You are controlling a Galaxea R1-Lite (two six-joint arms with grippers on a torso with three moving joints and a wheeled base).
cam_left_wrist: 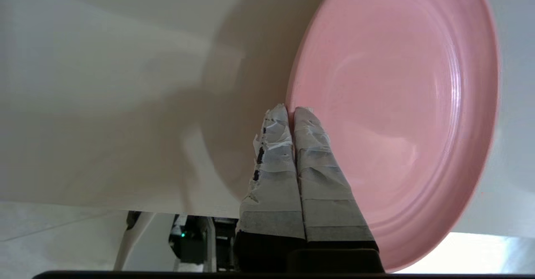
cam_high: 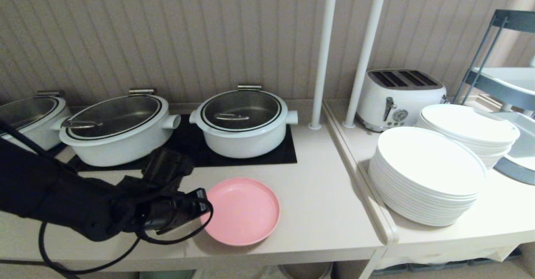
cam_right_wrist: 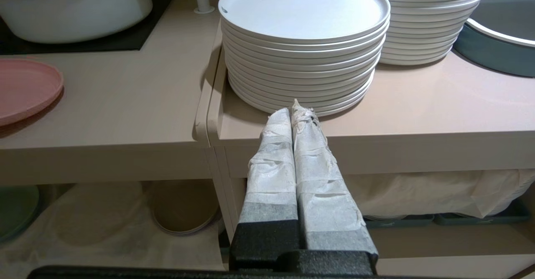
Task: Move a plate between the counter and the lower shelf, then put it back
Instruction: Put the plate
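A small round pink plate [cam_high: 242, 210] is held a little above the beige counter [cam_high: 322, 212], close to the counter's front edge and roughly midway along the visible stretch, in front of the black inset panel [cam_high: 288, 155]. The left gripper [cam_high: 199, 212] reaches in from the counter's left end, low over the surface. Its two tape-wrapped fingers [cam_left_wrist: 317, 174] are pressed together, their tips meeting the plate's left rim; the thin rim is pinched between them. Three white pots with steel lids [cam_high: 243, 122] stand along the counter's back edge, on and beside the black panel. On the adjoining raised-edge top to the right sit two stacks of white plates [cam_high: 426, 174] and a white toaster [cam_high: 399, 97]. The right gripper [cam_right_wrist: 293, 110] hangs in front of that top's front edge, above counter level, fingers closed on nothing. Under the counter, the lower shelf [cam_right_wrist: 104, 220] is draped in white cloth, with a beige-grey plate [cam_right_wrist: 184, 208] resting on it.
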